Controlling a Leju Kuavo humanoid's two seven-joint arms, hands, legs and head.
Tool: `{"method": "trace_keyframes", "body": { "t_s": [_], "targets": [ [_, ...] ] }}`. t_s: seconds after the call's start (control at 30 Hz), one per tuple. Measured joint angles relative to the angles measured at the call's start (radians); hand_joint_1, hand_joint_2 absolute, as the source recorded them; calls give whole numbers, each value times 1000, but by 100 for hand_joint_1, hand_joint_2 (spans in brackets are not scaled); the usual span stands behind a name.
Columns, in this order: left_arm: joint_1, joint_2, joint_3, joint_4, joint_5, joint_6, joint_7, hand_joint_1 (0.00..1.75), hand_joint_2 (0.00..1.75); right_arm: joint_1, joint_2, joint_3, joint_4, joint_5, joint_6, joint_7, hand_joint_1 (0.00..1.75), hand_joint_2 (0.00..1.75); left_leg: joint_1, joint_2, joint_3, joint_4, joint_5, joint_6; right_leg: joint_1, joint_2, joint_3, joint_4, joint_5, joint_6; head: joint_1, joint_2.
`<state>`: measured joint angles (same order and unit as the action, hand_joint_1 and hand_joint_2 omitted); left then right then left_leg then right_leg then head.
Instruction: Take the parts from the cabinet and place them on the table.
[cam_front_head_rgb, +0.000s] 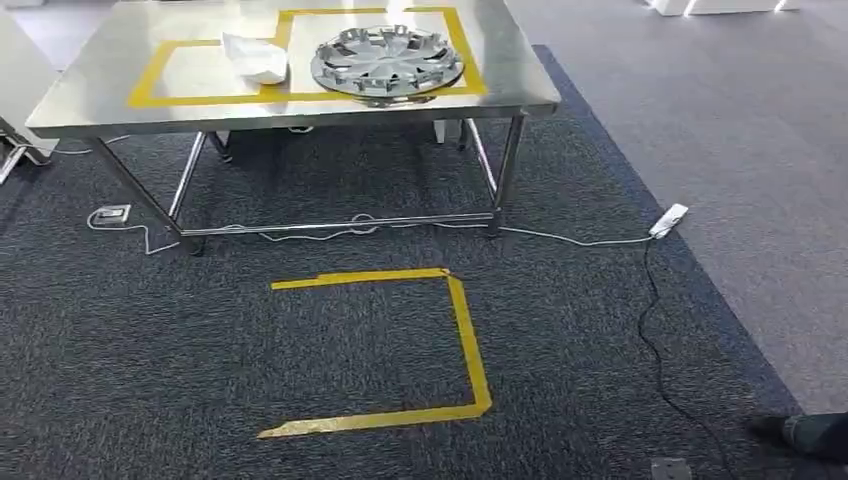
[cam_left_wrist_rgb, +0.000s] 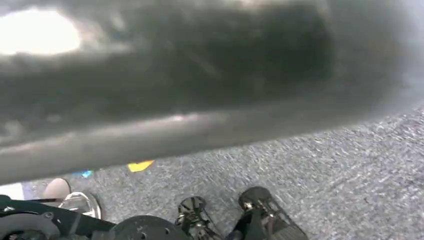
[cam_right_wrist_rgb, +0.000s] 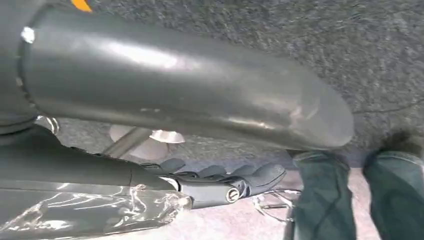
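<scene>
A silver wheel cover (cam_front_head_rgb: 386, 60) lies flat on the steel table (cam_front_head_rgb: 90, 95), inside a yellow tape outline at the table's right part. A crumpled white bag (cam_front_head_rgb: 255, 55) sits just to its left. The table stands a few steps ahead of me. My left hand (cam_left_wrist_rgb: 220, 222) hangs over the grey carpet with its dark fingers (cam_left_wrist_rgb: 262, 210) apart and nothing between them. My right hand (cam_right_wrist_rgb: 220, 182) also hangs low, its dark fingers stretched out flat and holding nothing.
A yellow tape square (cam_front_head_rgb: 465, 330) marks the carpet in front of the table. A white power strip (cam_front_head_rgb: 669, 220) and a black cable (cam_front_head_rgb: 655, 350) lie to the right. A person's shoe (cam_front_head_rgb: 800, 432) and legs in jeans (cam_right_wrist_rgb: 325, 200) stand at my right.
</scene>
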<state>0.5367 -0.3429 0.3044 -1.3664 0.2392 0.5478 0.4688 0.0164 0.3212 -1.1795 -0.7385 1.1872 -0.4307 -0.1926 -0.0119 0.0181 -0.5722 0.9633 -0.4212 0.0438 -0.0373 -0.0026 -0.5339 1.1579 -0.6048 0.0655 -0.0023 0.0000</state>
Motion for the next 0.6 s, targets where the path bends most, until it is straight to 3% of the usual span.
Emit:
{"method": "trace_keyframes", "body": {
  "t_s": [0.03, 0.07, 0.1, 0.13, 0.17, 0.23, 0.27, 0.3, 0.37, 0.4, 0.43, 0.47, 0.5, 0.57, 0.6],
  "targets": [
    [-1, 0, 0, 2, -2, -4, 0, 0, 0, -1, -2, 0, 1, 0, 0, 0, 0, 0, 0, 0, -5, 2, 4, -3, 0, -1, 55, -101, 40, -2, 0, 0],
    [-3, 0, 0, 4, -4, -8, 0, 0, 0, -4, -2, 0, 2, 0, 0, -1, 0, 0, 0, 0, -8, 8, 7, -8, 0, -4, 107, -197, 51, -5, 1, 0],
    [-3, 0, 0, 5, -6, -10, 0, 0, 0, -8, -2, 0, 3, 1, 0, -1, 0, 0, -3, -1, -13, 11, 12, -16, 8, 1, 123, -205, 53, -15, -1, 0],
    [-4, 0, 0, 6, -8, -10, 0, 0, 0, -8, -2, 0, 3, 1, -2, -2, 0, 0, -3, 0, -11, 12, 16, -22, 9, 2, 100, -195, 62, -20, -2, 0],
    [-6, 0, 0, 6, -8, -10, 0, 0, 0, -9, -2, 0, 3, 1, -2, -2, 0, 0, -1, -1, -17, 17, 20, -27, 11, 4, 96, -206, 52, -26, 1, 0],
    [-6, 1, -1, 8, -8, -10, 1, 0, 0, -7, -2, 0, 4, 1, -2, -2, 0, 0, 3, -1, -22, 16, 29, -41, 12, 4, 85, -202, 61, -43, 0, 0],
    [-5, 1, -1, 9, -8, -10, 1, 0, 0, -10, -3, 0, 4, 1, -2, -2, 0, 0, 7, -6, -31, 34, -2, -48, 9, -1, 76, -204, 72, -54, -3, 0],
    [-3, 1, -2, 10, -8, -10, 1, 0, 0, -11, -3, -1, 4, 1, -2, -2, 0, 0, 9, -8, -44, 76, -63, -54, 10, -1, 67, -204, 80, -63, -5, 0],
    [-4, 1, -2, 11, -8, -10, 1, 0, 0, -10, -3, -1, 5, 1, -2, -2, 0, 0, 13, -10, -84, 223, -173, -62, 13, -2, 47, -203, 96, -65, -6, 0],
    [-4, 1, -2, 12, -8, -10, 1, 0, 0, -9, -3, -1, 6, 1, -2, -2, 0, 0, 14, -10, -100, 296, -206, -65, 15, -2, 35, -202, 104, -65, -6, 0],
    [-4, 2, -2, 14, -8, -10, 1, 0, 0, -9, -3, -1, 7, 1, -2, -2, 0, 0, 16, -10, -99, 330, -210, -66, 15, -2, 24, -200, 112, -63, -6, 0],
    [-4, 2, -2, 15, -8, -10, 1, 0, 0, -9, -3, -1, 8, 1, -2, -2, 0, 0, 17, -10, -76, 318, -191, -66, 15, -2, 14, -199, 118, -62, -5, 0],
    [-4, 2, -2, 16, -8, -10, 1, 0, 0, -10, -3, -1, 8, 1, -2, -2, 0, 0, 19, -10, -28, 256, -157, -65, 15, -2, 14, -196, 124, -59, -5, 0],
    [-5, 2, -2, 16, -8, -10, 1, 0, 0, -10, -3, -1, 10, 1, -2, -2, 0, 0, 22, -12, 97, 68, -100, -63, 15, 2, 2, -190, 133, -52, -6, 0],
    [-8, 2, -2, 16, -8, -10, 1, 0, 0, -9, -3, -1, 10, 1, -2, -2, 0, 0, 21, -20, 135, 3, -111, -60, 18, 2, -6, -185, 136, -46, -6, 0]
  ]
}}
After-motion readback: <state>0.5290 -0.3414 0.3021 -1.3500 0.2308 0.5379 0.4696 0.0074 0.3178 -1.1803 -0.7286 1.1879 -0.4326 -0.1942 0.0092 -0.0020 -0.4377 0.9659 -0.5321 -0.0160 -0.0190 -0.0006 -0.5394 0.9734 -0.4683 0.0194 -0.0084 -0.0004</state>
